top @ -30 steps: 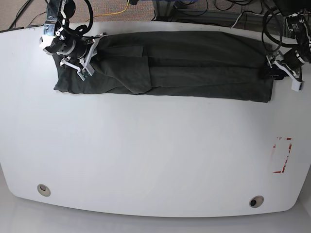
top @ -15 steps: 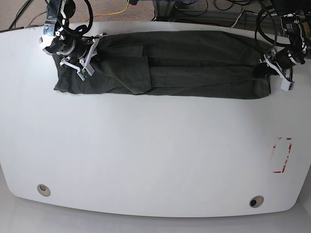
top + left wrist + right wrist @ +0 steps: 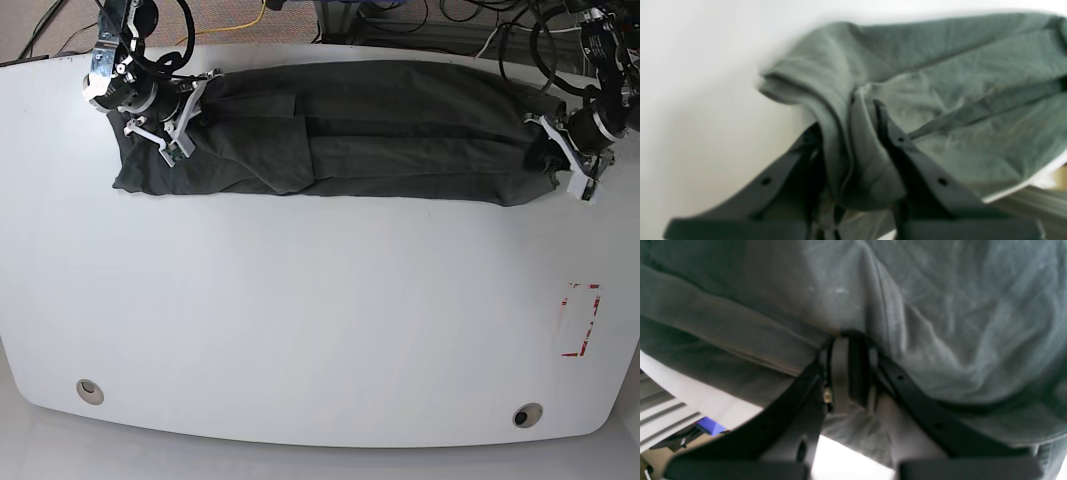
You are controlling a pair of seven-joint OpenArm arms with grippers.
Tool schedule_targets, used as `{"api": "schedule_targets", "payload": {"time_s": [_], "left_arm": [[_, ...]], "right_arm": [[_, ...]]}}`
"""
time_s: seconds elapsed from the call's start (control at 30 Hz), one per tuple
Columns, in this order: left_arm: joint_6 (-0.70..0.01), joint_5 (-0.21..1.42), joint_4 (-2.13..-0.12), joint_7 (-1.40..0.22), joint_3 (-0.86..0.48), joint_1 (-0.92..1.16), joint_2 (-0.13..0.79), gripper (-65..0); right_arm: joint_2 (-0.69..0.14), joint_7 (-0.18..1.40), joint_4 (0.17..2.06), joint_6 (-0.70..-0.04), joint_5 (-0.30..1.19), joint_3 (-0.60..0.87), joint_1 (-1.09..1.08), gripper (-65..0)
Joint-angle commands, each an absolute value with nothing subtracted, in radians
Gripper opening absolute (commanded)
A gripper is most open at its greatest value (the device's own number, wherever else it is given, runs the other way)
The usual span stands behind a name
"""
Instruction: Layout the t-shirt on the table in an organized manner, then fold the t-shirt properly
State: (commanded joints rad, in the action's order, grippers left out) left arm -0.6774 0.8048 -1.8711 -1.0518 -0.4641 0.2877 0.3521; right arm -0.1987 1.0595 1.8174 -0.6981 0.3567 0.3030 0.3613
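**A:** so where's the t-shirt (image 3: 380, 135) sitting right now?

**B:** it's stretched into a long folded band along the far edge of the table (image 3: 300, 320), strung between the two grippers. Layers are doubled over lengthwise, with a sleeve-ish flap lying on top nearer the right gripper (image 3: 178, 118).

**A:** and that right one, is it actually holding cloth?

**B:** yep. In the right wrist view the jaws are pinched together on a ridge of fabric (image 3: 853, 340), and the shirt drapes out to both sides of the fingers (image 3: 903, 396). The rest of that end spills past the gripper toward the near side, flat on the table.

**A:** left gripper?

**B:** the left gripper (image 3: 562, 158) is clamped on the opposite end. The left wrist view is blurry, but a thick bunched fold (image 3: 857, 160) sits squeezed between the two dark fingers (image 3: 913, 160), and the cloth end just beyond the fingertips is curled up off the white surface.

**A:** anything else around?

**B:** red tape rectangle (image 3: 581, 320) well to the near side of the left gripper, plus two grommet holes (image 3: 90, 390) along the near edge.
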Motion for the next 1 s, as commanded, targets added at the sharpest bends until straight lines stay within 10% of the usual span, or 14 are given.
{"api": "schedule_targets", "payload": {"time_s": [0.73,1.0], "left_arm": [[-0.478,0.805,-1.91,-1.052,-0.035,0.228,0.162,-58.9],[-0.438,0.805,-1.908,-1.052,-0.008,0.211,0.15,-46.3]], "right_arm": [[-0.185,1.059,1.819,-0.698,0.357,0.302,0.348,-58.5],[-0.185,1.059,1.819,-0.698,0.357,0.302,0.346,-58.5]]}}
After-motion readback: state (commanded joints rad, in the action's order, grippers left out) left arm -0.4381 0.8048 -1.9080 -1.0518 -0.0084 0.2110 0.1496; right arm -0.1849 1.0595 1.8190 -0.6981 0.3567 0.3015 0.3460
